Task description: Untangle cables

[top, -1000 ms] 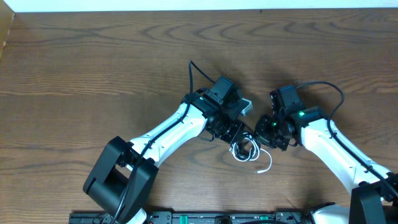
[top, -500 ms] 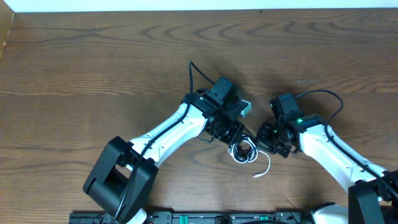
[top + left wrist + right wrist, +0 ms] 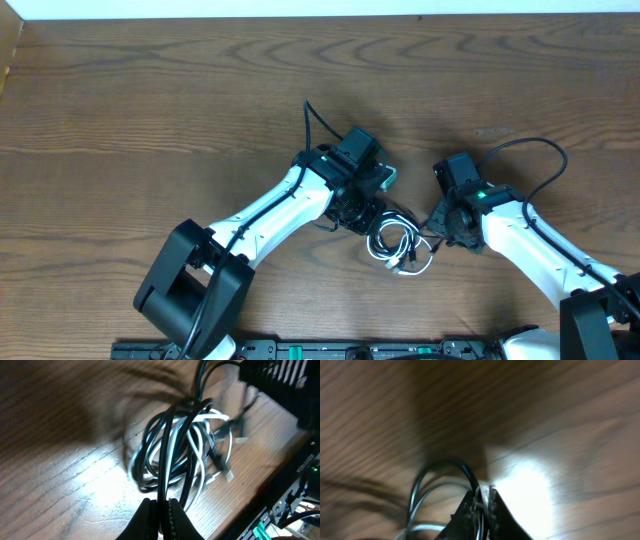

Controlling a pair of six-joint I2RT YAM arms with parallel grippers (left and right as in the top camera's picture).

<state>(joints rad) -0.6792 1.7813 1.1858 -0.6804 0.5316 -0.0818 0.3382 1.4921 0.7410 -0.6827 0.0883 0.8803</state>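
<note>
- The black cable (image 3: 166, 440) and the white cable (image 3: 212, 416) lie in one coiled bundle on the wooden table (image 3: 150, 100), between the two arms.
- The left gripper (image 3: 161, 505) is pinched on a black cable strand.
- The right gripper (image 3: 481, 496) is also closed on a strand, seemingly the black one.
- The step in hand is pulling the bundle apart. Next, I think, the grippers should separate slowly so that the loops open.

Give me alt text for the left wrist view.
The left gripper pinches strands of the black cable at the bottom edge. Beyond it, that cable and the white cable lie in a tangled coil on the wooden table.
</note>
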